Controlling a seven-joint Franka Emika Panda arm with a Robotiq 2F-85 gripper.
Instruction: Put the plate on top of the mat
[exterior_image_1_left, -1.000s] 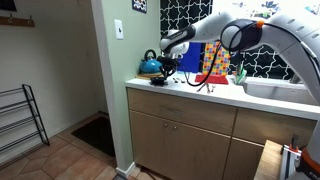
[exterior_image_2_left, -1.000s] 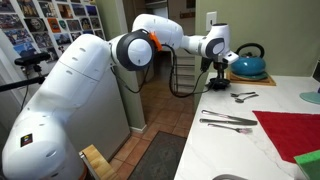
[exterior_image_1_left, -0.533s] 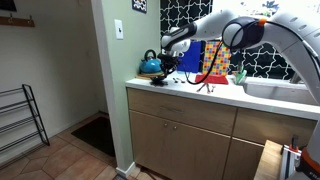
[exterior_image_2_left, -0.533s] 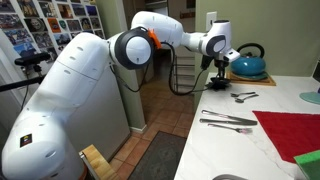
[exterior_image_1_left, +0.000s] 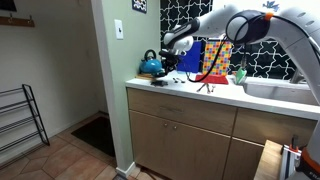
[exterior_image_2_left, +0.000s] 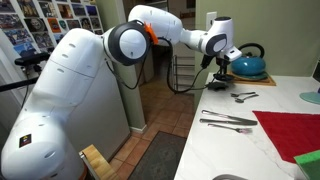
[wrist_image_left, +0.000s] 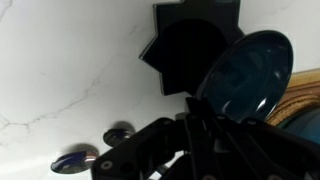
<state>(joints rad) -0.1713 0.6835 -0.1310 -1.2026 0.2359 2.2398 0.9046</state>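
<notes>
My gripper (wrist_image_left: 200, 98) appears shut on the near rim of a round shallow plate (wrist_image_left: 241, 75). The plate hangs tilted above the white counter and looks dark teal in the wrist view. In both exterior views the gripper (exterior_image_1_left: 172, 57) (exterior_image_2_left: 221, 70) hovers just beside the teal kettle (exterior_image_1_left: 152, 66) (exterior_image_2_left: 250, 66) at the counter's end. The flat red mat (exterior_image_2_left: 290, 130) lies on the counter well away from the gripper, towards the camera. An orange-brown curved edge (wrist_image_left: 298, 103) shows beside the fingers; I cannot tell what it is.
A black star-shaped piece (wrist_image_left: 190, 50) lies on the counter under the plate. Cutlery (exterior_image_2_left: 228, 121) lies between gripper and mat, with spoons (wrist_image_left: 117, 133) nearby. An upright blue board (exterior_image_1_left: 195, 55) and a multicoloured board (exterior_image_1_left: 216, 58) stand at the back wall. The counter edge drops to the floor.
The arm has risen a little beside the kettle, with the gripper moving up. The kettle, mat and cutlery have not moved.
</notes>
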